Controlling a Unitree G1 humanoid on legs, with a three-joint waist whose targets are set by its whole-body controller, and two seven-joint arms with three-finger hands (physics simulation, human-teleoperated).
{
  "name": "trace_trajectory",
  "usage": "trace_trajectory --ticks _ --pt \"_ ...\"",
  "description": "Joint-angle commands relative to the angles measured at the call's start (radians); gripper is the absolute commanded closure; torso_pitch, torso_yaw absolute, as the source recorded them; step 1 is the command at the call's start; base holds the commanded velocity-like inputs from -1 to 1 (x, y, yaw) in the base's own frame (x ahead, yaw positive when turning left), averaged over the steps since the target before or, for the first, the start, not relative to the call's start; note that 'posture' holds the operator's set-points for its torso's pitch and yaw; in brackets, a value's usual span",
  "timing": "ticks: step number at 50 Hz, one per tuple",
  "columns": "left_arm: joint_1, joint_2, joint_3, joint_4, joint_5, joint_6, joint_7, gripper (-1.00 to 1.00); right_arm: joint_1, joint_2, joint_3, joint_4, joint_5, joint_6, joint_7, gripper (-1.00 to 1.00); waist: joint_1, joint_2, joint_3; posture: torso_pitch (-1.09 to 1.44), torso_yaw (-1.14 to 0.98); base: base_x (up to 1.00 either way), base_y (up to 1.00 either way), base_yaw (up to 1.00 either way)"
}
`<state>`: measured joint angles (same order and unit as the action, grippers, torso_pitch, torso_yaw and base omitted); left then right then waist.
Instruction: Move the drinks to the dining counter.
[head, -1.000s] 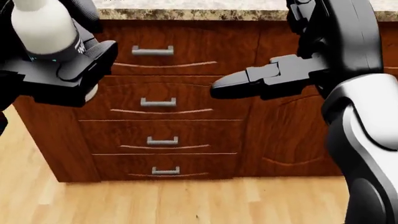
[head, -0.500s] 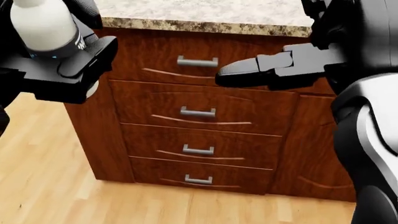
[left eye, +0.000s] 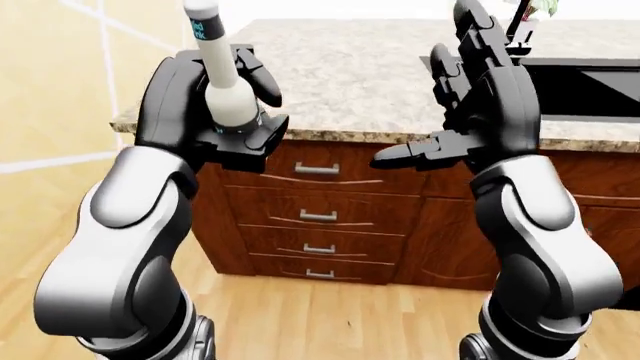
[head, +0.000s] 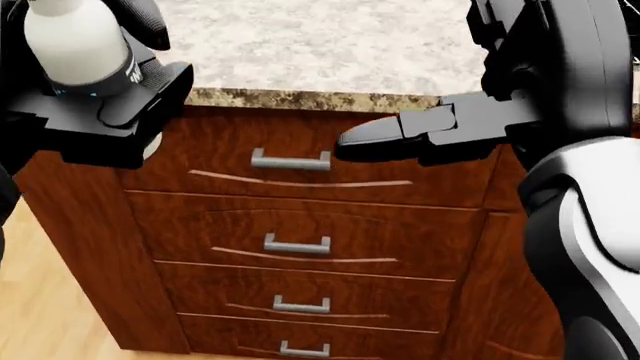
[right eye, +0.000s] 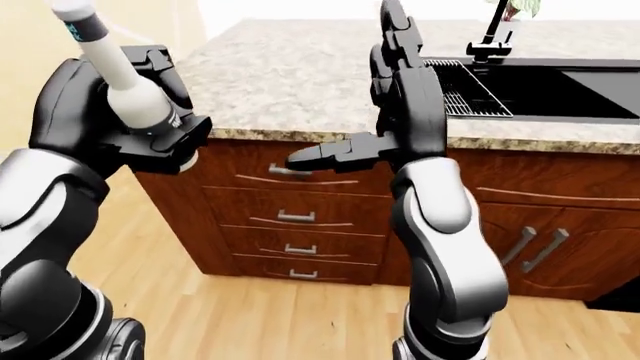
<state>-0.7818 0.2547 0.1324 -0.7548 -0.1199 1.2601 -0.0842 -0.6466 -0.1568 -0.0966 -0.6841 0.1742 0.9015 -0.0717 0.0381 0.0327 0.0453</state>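
Over the last second the whole head view has shifted: the granite counter (head: 330, 52) now fills its upper part where earlier only a thin strip of it showed, so the camera and the robot have moved closer and the things themselves have not moved. By my judgement the carry is nearly done and the set-down comes next.

The left robot hand (left eye: 215, 112) is closed round a white bottle (left eye: 222, 79) with a narrow neck and a grey cap, held upright and slightly tilted, above the counter's near edge. The right robot hand (left eye: 470, 105) is spread and holds nothing, fingers raised and one finger pointing toward the left robot hand.

Below both hands runs a stack of wooden drawers (head: 290, 225) with metal handles. Beyond the right robot hand lie a black sink (right eye: 540, 90), a drying rack (right eye: 462, 91) and a faucet (right eye: 490, 37). The stretch of counter beyond the bottle looks bare, so nothing seems to block placing it there.
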Motion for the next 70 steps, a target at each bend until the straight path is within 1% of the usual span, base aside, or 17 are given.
trace_trajectory --ticks 1,4,7,8,9,11,12,16,18,19,20,29,32,34,39,52,70 --pt "-0.016 0.002 0.005 -0.011 0.004 -0.039 0.002 1.0 -0.023 -0.005 -0.007 -0.015 -0.005 -0.03 -0.003 -1.0 0.002 0.005 -0.004 0.0 0.0 0.83 0.0 0.0" --pt "-0.016 -0.001 0.004 -0.01 0.006 -0.039 0.002 1.0 -0.025 -0.006 -0.008 -0.013 -0.006 -0.031 -0.002 -1.0 0.009 -0.016 -0.023 0.0 0.0 0.83 0.0 0.0" --pt "-0.021 0.001 0.003 -0.011 0.006 -0.035 0.001 1.0 -0.027 -0.006 -0.009 -0.014 -0.006 -0.027 -0.005 -1.0 -0.005 -0.091 -0.042 0.0 0.0 0.83 0.0 0.0" --pt "-0.02 0.001 0.003 -0.01 0.007 -0.037 0.0 1.0 -0.025 -0.005 -0.01 -0.008 -0.006 -0.035 -0.004 -1.0 -0.009 -0.072 -0.004 0.0 0.0 0.83 0.0 0.0" --pt "-0.022 0.001 0.004 -0.011 0.007 -0.035 0.0 1.0 -0.03 -0.005 -0.011 -0.01 -0.005 -0.028 -0.007 -1.0 -0.003 -0.089 0.028 0.0 0.0 0.63 0.0 0.0" --pt "-0.026 0.002 0.006 -0.016 0.007 -0.028 0.0 1.0 -0.029 -0.003 -0.014 -0.012 0.001 -0.02 -0.009 -1.0 -0.016 -0.104 -0.007 0.0 0.0 0.08 0.0 0.0" --pt "-0.026 0.002 0.006 -0.019 0.006 -0.024 -0.001 1.0 -0.029 -0.002 -0.014 -0.013 0.004 -0.018 -0.011 -1.0 -0.014 -0.106 0.0 0.0 0.0 0.0 0.0 0.0" --pt "-0.027 0.005 0.01 -0.018 0.005 -0.024 -0.004 1.0 -0.028 -0.003 -0.007 -0.006 0.002 -0.018 -0.016 -1.0 -0.025 -0.075 0.022 0.0 0.0 0.0 0.0 0.0" --pt "-0.029 0.006 0.012 -0.017 0.004 -0.024 -0.005 1.0 -0.028 -0.002 -0.004 -0.008 0.0 -0.016 -0.018 -1.0 -0.02 -0.018 -0.001 0.0 0.0 0.0 0.0 0.0" --pt "-0.029 0.006 0.011 -0.016 0.004 -0.025 -0.005 1.0 -0.028 -0.002 -0.003 -0.007 -0.001 -0.017 -0.018 -1.0 -0.01 0.036 -0.014 0.0 0.0 0.0 0.0 0.0" --pt "-0.03 0.007 0.012 -0.016 0.003 -0.024 -0.005 1.0 -0.03 -0.002 -0.004 -0.005 -0.001 -0.018 -0.017 -1.0 -0.026 -0.005 0.004 0.0 0.0 0.0 0.0 0.0" --pt "-0.043 0.01 0.014 -0.019 -0.001 -0.01 -0.003 1.0 -0.034 -0.004 -0.006 -0.005 -0.001 -0.018 -0.015 -1.0 -0.017 -0.013 0.029 0.0 0.0 0.0 0.0 0.0" --pt "-0.038 0.011 0.016 -0.023 -0.002 -0.01 -0.002 1.0 -0.034 -0.003 -0.005 -0.01 -0.001 -0.015 -0.016 -1.0 -0.01 -0.09 0.0 0.0 0.0 0.0 0.0 0.0" --pt "-0.032 0.01 0.015 -0.025 -0.003 -0.013 -0.002 1.0 -0.031 -0.002 -0.004 -0.01 -0.002 -0.017 -0.016 -1.0 -0.015 -0.057 0.001 0.0 0.0 0.0 0.0 0.0" --pt "0.007 -0.006 -0.022 -0.007 0.017 -0.064 0.006 1.0 -0.04 -0.001 -0.004 -0.018 0.0 -0.002 -0.016 -1.0 -0.033 -0.032 -0.026 0.0 0.0 0.0 0.0 0.0" --pt "0.025 -0.08 -0.098 0.077 0.122 -0.148 -0.023 1.0 -0.052 -0.012 -0.018 -0.026 0.021 0.013 -0.028 -1.0 -0.034 -0.044 -0.032 0.0 0.0 0.0 0.0 0.0" --pt "0.049 -0.134 -0.109 0.273 0.219 -0.311 -0.07 1.0 -0.043 -0.009 -0.008 -0.022 0.012 -0.005 -0.028 -1.0 -0.026 -0.054 -0.023 0.0 0.0 0.0 0.0 0.0"
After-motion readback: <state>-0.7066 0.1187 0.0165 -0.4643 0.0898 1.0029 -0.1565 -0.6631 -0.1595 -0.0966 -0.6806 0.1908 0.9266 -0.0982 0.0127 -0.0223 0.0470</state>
